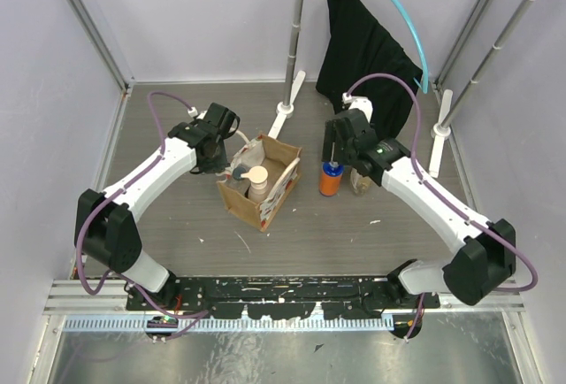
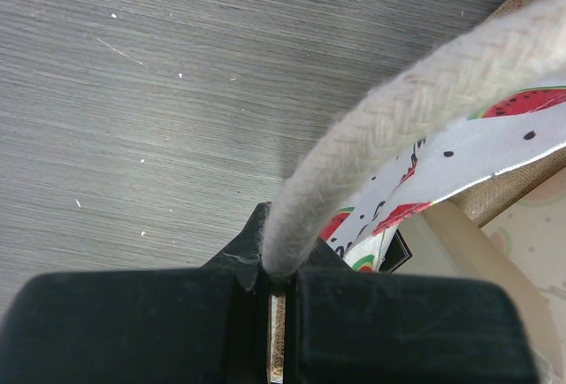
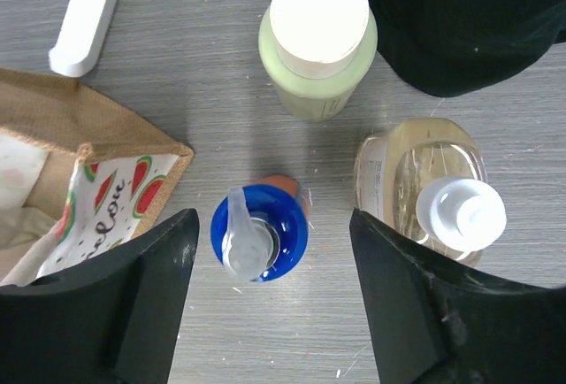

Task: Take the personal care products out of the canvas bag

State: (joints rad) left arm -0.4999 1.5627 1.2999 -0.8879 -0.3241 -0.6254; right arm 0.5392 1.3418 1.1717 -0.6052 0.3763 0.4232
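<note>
The canvas bag (image 1: 265,191) stands mid-table with a beige bottle with a cream cap (image 1: 257,180) upright inside. My left gripper (image 1: 228,156) is shut on the bag's cream rope handle (image 2: 416,101) at the bag's left rim (image 2: 281,269). My right gripper (image 3: 271,226) is open, held above the orange bottle with a blue cap (image 3: 283,225), which stands on the table right of the bag (image 1: 330,179). The clear amber bottle with a white top (image 3: 433,194) stands beside it. A pale bottle with a cream cap (image 3: 318,39) stands just beyond them.
A black cloth garment (image 1: 367,48) hangs from a blue hanger (image 1: 409,21) on a rack at the back right. The rack's white feet (image 1: 285,110) and poles stand behind the bag and bottles. The bag's watermelon-print lining (image 2: 460,149) shows.
</note>
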